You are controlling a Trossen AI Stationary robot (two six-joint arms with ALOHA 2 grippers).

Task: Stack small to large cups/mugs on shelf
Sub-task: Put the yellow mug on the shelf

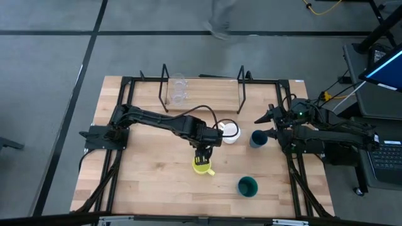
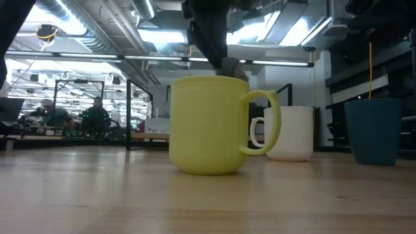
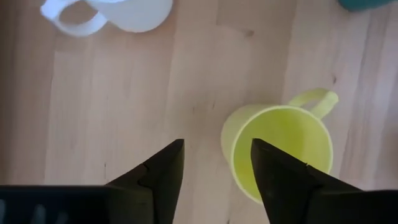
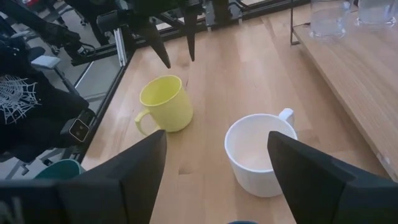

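On the shelf (image 1: pixel 201 94) stand two glass cups (image 1: pixel 178 89). In front of the shelf there is one white mug (image 1: pixel 231 132), one yellow mug (image 1: pixel 201 166), one blue cup (image 1: pixel 257 139) and one green cup (image 1: pixel 247 186).

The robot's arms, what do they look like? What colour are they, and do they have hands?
Both arms are black, jointed rods with black cables along them. Instead of hands, each ends in two flat, pointed black fingers: the left gripper and the right gripper. A small green light glows on the right arm.
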